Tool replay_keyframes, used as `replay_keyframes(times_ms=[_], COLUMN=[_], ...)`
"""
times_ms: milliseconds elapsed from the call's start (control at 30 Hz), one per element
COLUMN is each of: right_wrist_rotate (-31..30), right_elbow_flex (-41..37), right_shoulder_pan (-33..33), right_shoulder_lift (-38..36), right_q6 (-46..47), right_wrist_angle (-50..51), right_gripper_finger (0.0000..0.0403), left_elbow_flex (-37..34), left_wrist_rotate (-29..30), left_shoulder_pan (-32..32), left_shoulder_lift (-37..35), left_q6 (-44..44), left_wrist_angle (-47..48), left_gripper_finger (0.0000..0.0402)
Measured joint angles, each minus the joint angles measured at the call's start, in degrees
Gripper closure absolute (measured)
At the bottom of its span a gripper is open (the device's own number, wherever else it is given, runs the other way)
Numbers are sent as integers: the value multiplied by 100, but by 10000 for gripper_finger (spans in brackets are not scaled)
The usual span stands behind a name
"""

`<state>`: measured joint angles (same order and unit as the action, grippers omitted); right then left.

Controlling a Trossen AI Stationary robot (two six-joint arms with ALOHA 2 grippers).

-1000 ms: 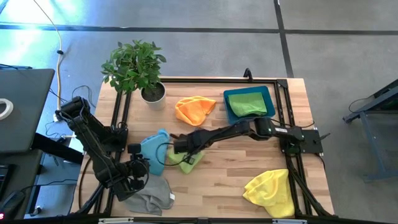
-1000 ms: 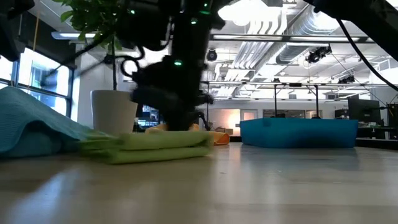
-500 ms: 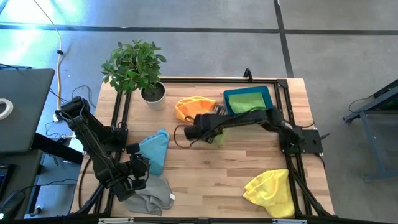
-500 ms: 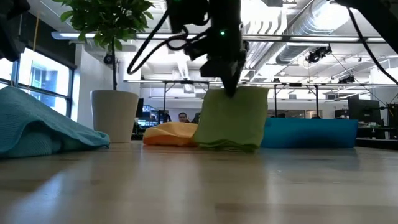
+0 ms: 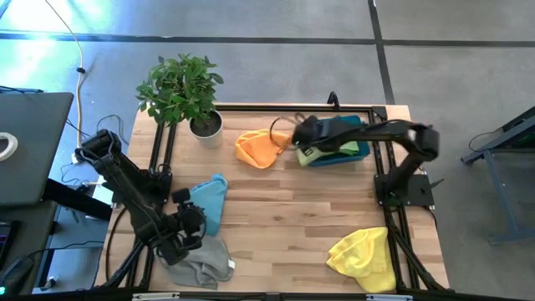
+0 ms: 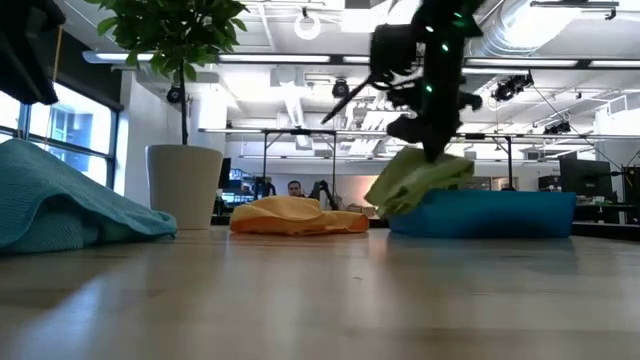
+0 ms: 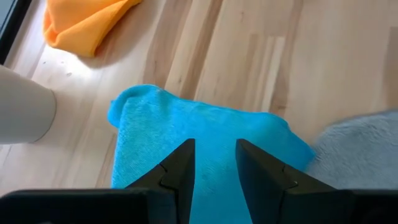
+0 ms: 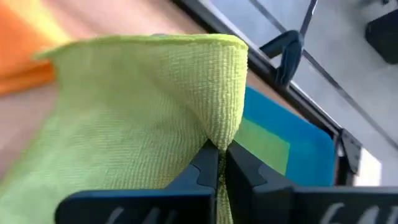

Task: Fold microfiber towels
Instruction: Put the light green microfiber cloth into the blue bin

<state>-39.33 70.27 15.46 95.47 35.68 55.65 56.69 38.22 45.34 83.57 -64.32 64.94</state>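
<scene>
I have carried the folded lime green towel [image 5: 311,154] off the middle of the table [image 5: 301,219] and across to the blue bin [image 5: 358,125] near the far right corner; a second ago it lay flat beside the light blue towel [image 5: 209,201], half a second ago it hung over the middle, and now it hangs over the bin's near left rim. My right gripper [image 8: 217,163] is closed tight on the towel's top fold, as the right wrist view shows, with the cloth draping to either side of the fingers. In the low view the towel sits tilted on the bin's edge, partly over it, not yet inside. A green towel [image 5: 351,146] already lies in the bin, so I judge this to be the second one going in, with release as the next step once the towel is squarely over the opening. My left gripper [image 7: 211,163] waits near the front left corner above the light blue towel, fingers parted and holding nothing. The orange towel [image 5: 261,147] lies crumpled just left of the bin, the grey towel [image 5: 205,261] at the front left edge, and the yellow towel [image 5: 361,255] at the front right corner, all unfolded.
</scene>
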Motion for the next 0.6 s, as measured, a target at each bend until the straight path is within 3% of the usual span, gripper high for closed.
replay_keyframes(times_ms=[100,233,600], right_wrist_rotate=[-11,316,563], right_elbow_flex=[-695,-1227,-1332], right_shoulder_pan=[418,907,1407], right_shoulder_lift=[-409,-591,-591], right_q6=[-390,-616,-1163], right_wrist_angle=[-996,-1585,-925], right_gripper_finger=[402,402,402], left_elbow_flex=[0,1,0], left_wrist_rotate=[-2,-7,-24], left_shoulder_pan=[-195,-449,-978], left_shoulder_lift=[0,0,0], left_q6=[93,231,498], left_wrist_angle=[-1,-2,-4], left_gripper_finger=[296,296,296])
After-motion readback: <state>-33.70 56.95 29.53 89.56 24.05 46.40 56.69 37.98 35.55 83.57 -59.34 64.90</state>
